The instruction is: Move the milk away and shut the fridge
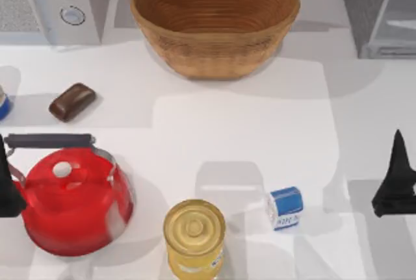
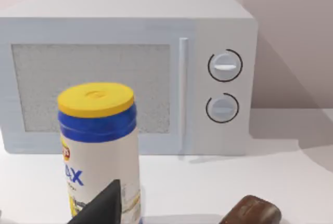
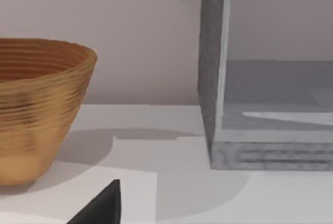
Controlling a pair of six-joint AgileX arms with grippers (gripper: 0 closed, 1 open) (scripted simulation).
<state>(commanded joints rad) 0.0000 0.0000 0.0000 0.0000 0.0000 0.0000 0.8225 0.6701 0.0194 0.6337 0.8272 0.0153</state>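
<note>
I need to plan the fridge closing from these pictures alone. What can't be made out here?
- Fridge: cut off by the top view's right edge and the right wrist view's edge, so the door's position is unclear.
- Left claw and right claw: fingers cut off by the frame edges.
- Milk: print too small to read.

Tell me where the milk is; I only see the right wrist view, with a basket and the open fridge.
Observer: The milk sits on the table, low in the top view, right of centre.
Operator: Anything close to it?
Observer: A yellow can stands to its left, apart from it.
Operator: And the right hand?
Observer: The right hand is at the top view's right edge, right of the milk, not touching it.
</note>
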